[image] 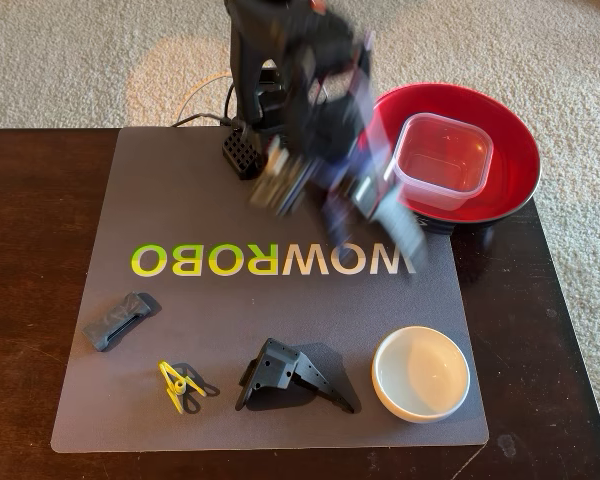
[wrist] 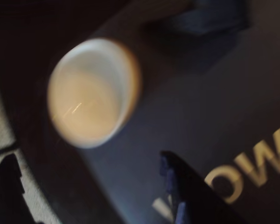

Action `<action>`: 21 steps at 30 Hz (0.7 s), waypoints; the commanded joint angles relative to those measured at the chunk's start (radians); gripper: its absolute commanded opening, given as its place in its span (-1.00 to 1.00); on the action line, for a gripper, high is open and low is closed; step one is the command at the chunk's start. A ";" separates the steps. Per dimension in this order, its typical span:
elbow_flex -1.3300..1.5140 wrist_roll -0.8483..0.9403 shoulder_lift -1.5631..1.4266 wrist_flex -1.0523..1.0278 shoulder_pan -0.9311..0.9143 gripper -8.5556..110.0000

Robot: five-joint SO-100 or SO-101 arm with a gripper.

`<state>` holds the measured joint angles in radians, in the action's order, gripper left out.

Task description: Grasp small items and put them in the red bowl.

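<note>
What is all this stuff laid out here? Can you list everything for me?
Red bowl: one, red inside, mat's far right corner.
Clear tub: one, inside the bowl.
White dish: one, near right of mat.
Black bracket: one, near middle.
Yellow-and-black clip: one, near left.
Grey ribbed block: one, left edge.
Grey mat: one, printed lettering, on dark table.
Arm: one, black, blurred, far middle.
Gripper: blurred; open or shut unclear.

Arm [image: 310,120]: motion-blurred in fixed view, jaw state unreadable.
Red bowl [image: 515,150]: left rim hidden behind arm.
White dish [wrist: 91,93]: blurred in wrist view.
</note>
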<state>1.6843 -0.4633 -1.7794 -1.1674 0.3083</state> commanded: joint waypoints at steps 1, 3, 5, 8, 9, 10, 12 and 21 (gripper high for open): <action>-0.072 -0.021 0.181 0.072 -0.057 -0.19; -0.126 -0.035 0.285 0.083 -0.057 -0.19; -0.173 -0.046 0.364 0.106 -0.043 -0.20; -0.261 -0.054 0.456 0.109 -0.008 -0.20; -0.282 -0.057 0.479 0.109 0.008 -0.20; -0.302 -0.057 0.503 0.109 0.025 -0.20; -0.342 -0.057 0.557 0.109 0.061 -0.20; -0.402 -0.080 0.693 0.097 0.167 -0.25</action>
<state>1.3361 -0.5369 -1.0968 -1.0692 0.4556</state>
